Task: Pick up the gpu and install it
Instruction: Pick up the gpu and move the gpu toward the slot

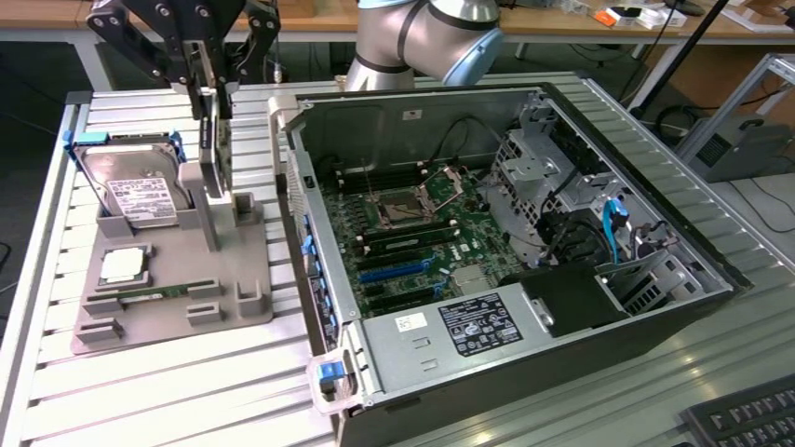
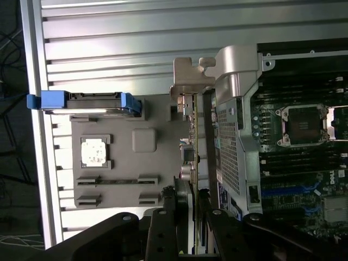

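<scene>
GPU point(image 1: 216, 149) hangs upright with its long edge down in the upper left of the exterior view. It is thin and dark, and it is lifted out of the grey holder point(image 1: 174, 312) that lies on the ribbed metal table point(image 1: 162, 396). The gripper point(image 1: 214, 86) reaches onto it from above. Its two black fingers point(image 1: 199, 74) are closed only as far as the thickness of the card and press on both faces near the top edge, so the card is held. The lower edge of the card is up in the air, clear of the holder. In the wrist view the GPU point(image 2: 191, 136) is seen edge-on, with its silvery bracket point(image 2: 187, 73) at the far end and the fingers point(image 2: 168, 217) of the gripper point(image 2: 187, 215) on either side of it. Just beside the card, toward the exterior view's left, a hard drive point(image 1: 140, 191) with blue side rails leans in the holder. Lower in the frame lie a processor chip point(image 1: 122, 265) and a green memory stick point(image 1: 137, 298). The open computer case point(image 1: 671, 326) lies in the middle and right of the frame, with its motherboard point(image 1: 410, 247) uncovered.
</scene>
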{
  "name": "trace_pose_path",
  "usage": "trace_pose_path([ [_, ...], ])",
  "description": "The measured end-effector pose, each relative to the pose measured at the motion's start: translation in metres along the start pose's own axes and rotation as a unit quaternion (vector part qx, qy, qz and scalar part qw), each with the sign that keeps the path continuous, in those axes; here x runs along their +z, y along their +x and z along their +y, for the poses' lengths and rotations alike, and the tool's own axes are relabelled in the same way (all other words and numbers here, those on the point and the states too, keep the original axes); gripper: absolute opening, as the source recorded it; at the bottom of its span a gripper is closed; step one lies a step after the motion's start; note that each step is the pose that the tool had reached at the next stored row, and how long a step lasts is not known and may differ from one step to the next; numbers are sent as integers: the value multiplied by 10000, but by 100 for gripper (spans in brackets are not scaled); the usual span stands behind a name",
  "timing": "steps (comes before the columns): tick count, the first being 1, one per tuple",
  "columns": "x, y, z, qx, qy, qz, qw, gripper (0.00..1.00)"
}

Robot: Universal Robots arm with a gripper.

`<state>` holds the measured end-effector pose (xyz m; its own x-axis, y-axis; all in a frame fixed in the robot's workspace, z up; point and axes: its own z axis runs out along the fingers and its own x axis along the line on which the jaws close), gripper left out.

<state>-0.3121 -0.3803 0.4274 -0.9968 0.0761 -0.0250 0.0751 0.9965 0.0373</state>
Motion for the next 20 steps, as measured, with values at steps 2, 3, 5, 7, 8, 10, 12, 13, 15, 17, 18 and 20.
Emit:
trace_pose_path([
  [2, -13, 0, 0, 0, 0, 1, 10000, 27],
  [3, -17, 0, 1, 0, 0, 0, 10000, 27],
  [5, -36, -1, 1, 0, 0, 0, 10000, 27],
  [7, -50, -1, 2, 0, 0, 0, 10000, 27],
  [8, -56, -2, 2, 0, 0, 0, 10000, 27],
  [10, -68, -2, 2, 0, 0, 0, 10000, 27],
  [12, -78, -2, 3, 0, 0, 0, 10000, 27],
  [13, -81, -2, 3, 0, 0, 0, 10000, 27],
  [15, -91, -2, 3, 0, 0, 0, 10000, 27],
  [17, -102, -3, 4, 0, 0, 0, 10000, 27],
  [18, -109, -3, 4, 0, 0, 0, 10000, 27],
  [20, -127, -3, 5, 0, 0, 0, 10000, 27],
])
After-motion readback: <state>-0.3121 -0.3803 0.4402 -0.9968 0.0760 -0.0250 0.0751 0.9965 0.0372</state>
